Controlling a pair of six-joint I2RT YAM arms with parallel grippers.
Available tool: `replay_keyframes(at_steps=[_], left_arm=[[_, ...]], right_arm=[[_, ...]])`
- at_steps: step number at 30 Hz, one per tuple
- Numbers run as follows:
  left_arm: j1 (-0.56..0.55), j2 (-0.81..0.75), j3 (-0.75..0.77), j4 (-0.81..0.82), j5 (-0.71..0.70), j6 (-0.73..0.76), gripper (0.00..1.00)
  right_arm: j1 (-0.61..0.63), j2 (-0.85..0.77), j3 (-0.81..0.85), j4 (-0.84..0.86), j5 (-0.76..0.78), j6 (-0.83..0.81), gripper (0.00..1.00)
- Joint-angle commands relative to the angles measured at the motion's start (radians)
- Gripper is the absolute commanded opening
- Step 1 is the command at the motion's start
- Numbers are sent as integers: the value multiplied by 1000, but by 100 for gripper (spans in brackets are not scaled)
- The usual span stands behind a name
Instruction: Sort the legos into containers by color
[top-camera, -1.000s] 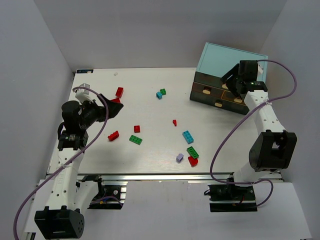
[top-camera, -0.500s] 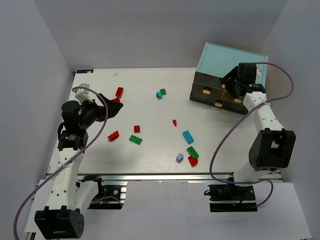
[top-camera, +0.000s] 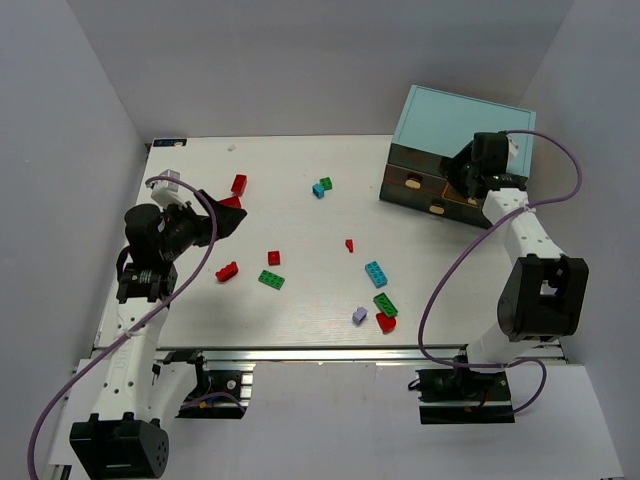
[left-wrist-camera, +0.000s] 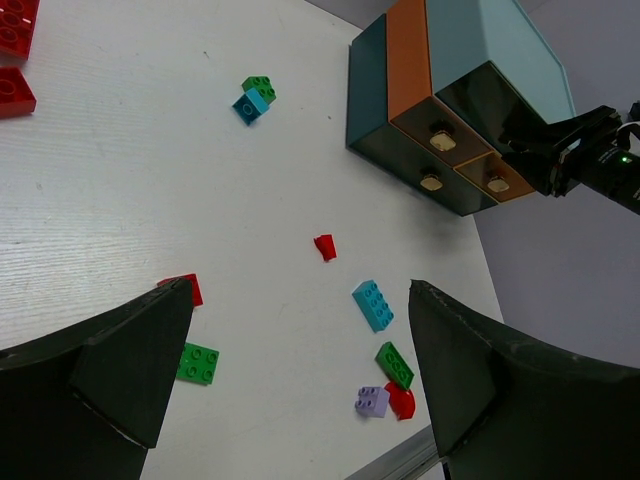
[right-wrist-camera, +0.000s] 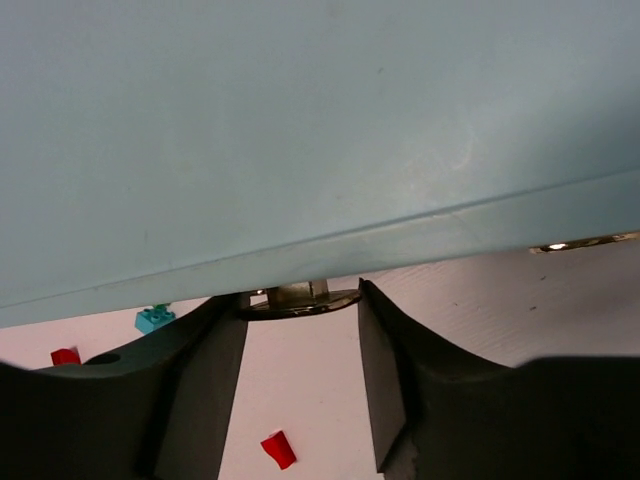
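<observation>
Red, green, cyan and lavender legos lie scattered on the white table (top-camera: 300, 225): a cyan brick (top-camera: 376, 273), a green brick (top-camera: 385, 305), a lavender brick (top-camera: 359, 315) and a small red piece (top-camera: 349, 245) among them. The teal cabinet (top-camera: 455, 115) with its drawers (top-camera: 425, 188) stands at the back right. My right gripper (top-camera: 465, 172) reaches over the cabinet's front edge. In the right wrist view its jaws (right-wrist-camera: 300, 312) close on the two ends of a tan drawer handle (right-wrist-camera: 300, 297). My left gripper (top-camera: 228, 213) hangs open and empty above the left side, over a red brick (top-camera: 239, 184).
In the left wrist view the cabinet (left-wrist-camera: 500, 50) stands at the upper right with the right gripper (left-wrist-camera: 560, 150) at its drawers (left-wrist-camera: 430, 140). White walls enclose the table. The front table edge runs just past the lavender brick (left-wrist-camera: 371, 401).
My right gripper has moved down and in over the cabinet's front edge and narrowed its jaws around the drawer handle. The left arm has barely moved. No lego has moved.
</observation>
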Motion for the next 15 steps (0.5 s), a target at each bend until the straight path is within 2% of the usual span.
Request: replay_keyframes(at_steps=[1, 11, 15], left_arm=[[-6, -29, 9, -11, -5, 4, 98], [-6, -37, 0, -3, -6, -1, 98], [-6, -39, -3, -2, -3, -4, 98]], right_arm=[[-11, -27, -36, 120, 65, -25, 48], [-6, -106, -142, 170, 48, -60, 30], [-9, -139, -176, 161, 32, -60, 27]])
